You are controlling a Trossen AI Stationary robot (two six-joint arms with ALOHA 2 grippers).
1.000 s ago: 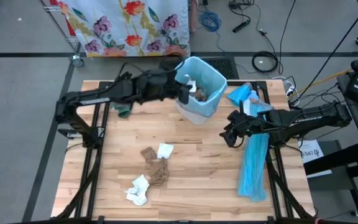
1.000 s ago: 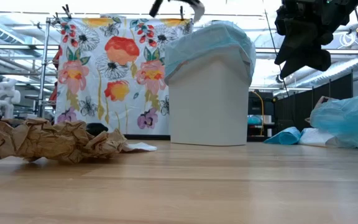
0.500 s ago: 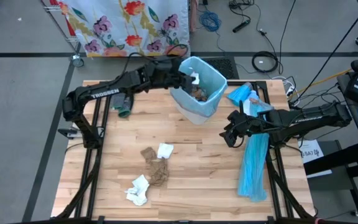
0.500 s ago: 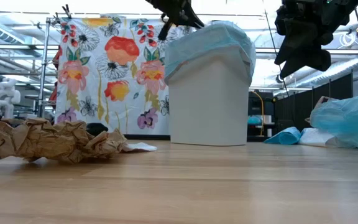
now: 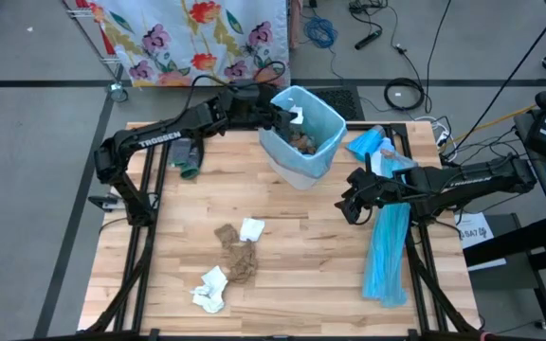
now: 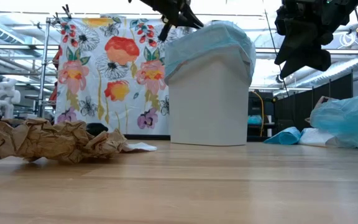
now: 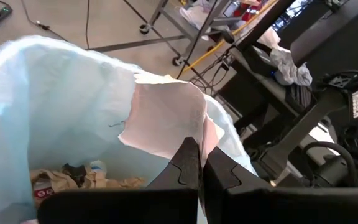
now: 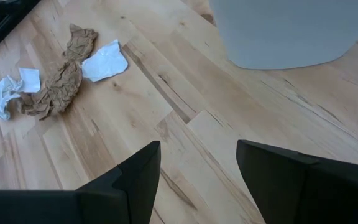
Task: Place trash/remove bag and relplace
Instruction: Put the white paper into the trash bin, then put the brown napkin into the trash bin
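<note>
A white bin (image 5: 301,142) lined with a light-blue bag (image 7: 42,93) stands at the table's far middle, with crumpled trash (image 7: 73,177) inside. My left gripper (image 5: 285,117) reaches over the bin's left rim, shut on a white tissue (image 7: 166,112). More trash lies on the near table: brown paper (image 5: 238,254), a white tissue (image 5: 251,228) and a white wad (image 5: 210,289). My right gripper (image 5: 349,210) hangs open above bare table, right of the bin, with nothing between its fingers (image 8: 138,180). My left gripper pinches the white tissue by one edge (image 7: 194,138) between its two shut fingertips. The fingers come nearly level from the table's left, over the bin's rim. The tissue is clear of the table and spreads out beyond the fingertips, above the bin's open mouth.
A long light-blue plastic strip (image 5: 387,256) lies along the table's right side under the right arm, with more blue plastic (image 5: 368,144) at the far right. A dark green object (image 5: 190,163) sits at the far left. A floral cloth (image 5: 197,38) hangs behind the table.
My left gripper has swung toward the table's far edge with the white tissue, staying above the bin's rim, and has since kept nearly still. It has stayed shut on the tissue.
</note>
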